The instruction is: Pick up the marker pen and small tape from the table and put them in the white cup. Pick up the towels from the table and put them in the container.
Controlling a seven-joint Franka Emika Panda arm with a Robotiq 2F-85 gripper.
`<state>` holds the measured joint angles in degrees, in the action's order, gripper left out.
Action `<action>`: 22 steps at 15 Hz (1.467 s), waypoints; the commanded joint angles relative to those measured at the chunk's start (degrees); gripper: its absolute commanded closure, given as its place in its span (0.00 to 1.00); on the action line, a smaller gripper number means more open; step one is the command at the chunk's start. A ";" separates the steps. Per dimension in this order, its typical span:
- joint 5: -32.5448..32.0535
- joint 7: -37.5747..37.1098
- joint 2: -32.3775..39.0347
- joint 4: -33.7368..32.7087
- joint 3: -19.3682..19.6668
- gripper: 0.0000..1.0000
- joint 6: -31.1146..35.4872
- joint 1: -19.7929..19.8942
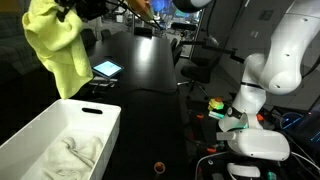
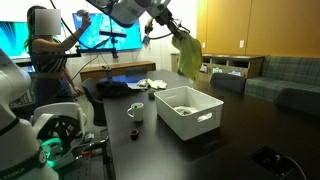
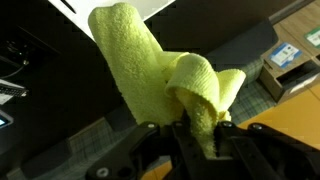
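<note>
The bright yellow-green towel (image 1: 55,45) is gripped at a bunched fold by the pincer (image 3: 190,128) and hangs limp in the air, higher than the container (image 1: 35,140). The white towel (image 1: 75,152) is seen crumpled inside this tall-sided white bin, which is set on the dark table (image 1: 150,90).

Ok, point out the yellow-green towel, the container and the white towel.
yellow-green towel (image 1: 58,50): exterior view, middle of the hanging cloth.
container (image 2: 170,117): exterior view, its long outer side wall.
white towel (image 1: 75,152): exterior view, crumpled folds lying inside it.
</note>
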<state>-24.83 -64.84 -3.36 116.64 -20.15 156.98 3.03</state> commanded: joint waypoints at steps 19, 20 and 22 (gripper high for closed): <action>12.51 41.11 31.04 -52.58 7.74 0.00 -71.92 -23.67; 12.40 41.76 31.28 -52.14 8.46 0.00 -72.14 -23.33; 13.66 42.83 28.34 -46.19 9.32 0.00 -69.50 -20.31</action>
<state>-13.01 -25.31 27.25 65.85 -11.76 85.80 -21.32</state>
